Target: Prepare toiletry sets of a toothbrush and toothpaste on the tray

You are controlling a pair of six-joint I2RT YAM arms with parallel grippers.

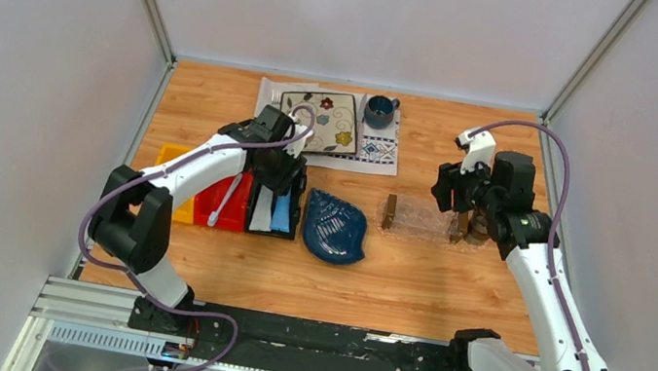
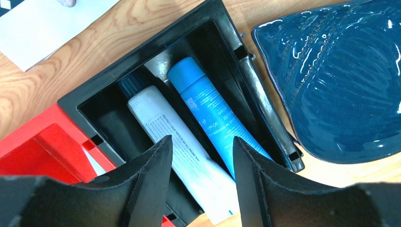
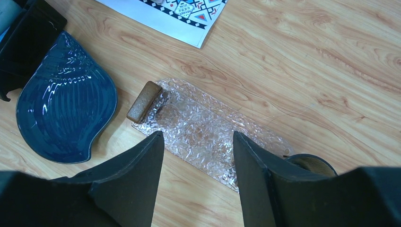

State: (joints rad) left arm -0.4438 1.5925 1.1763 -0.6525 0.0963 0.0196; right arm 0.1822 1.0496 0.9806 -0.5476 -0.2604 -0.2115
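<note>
Two toothpaste tubes lie side by side in the black bin [image 2: 142, 52]: a white one [image 2: 163, 120] and a light blue one [image 2: 203, 101]. My left gripper [image 2: 201, 142] hangs open just above them, its fingers straddling the white tube's flat end without touching it. The pale toothbrush [image 1: 225, 198] lies in the red bin [image 1: 211, 190]. The clear tray [image 3: 208, 127] sits bare on the table with a brown wooden block [image 3: 144, 101] at its end. My right gripper [image 3: 198, 139] hovers open above the tray's near edge with nothing between its fingers.
A dark blue leaf-shaped dish [image 1: 336, 227] lies between the black bin and the tray [image 1: 424, 217]. A yellow bin [image 1: 170, 155] stands left of the red one. At the back are a patterned plate [image 1: 325, 121] on a paper mat and a blue mug [image 1: 379, 109].
</note>
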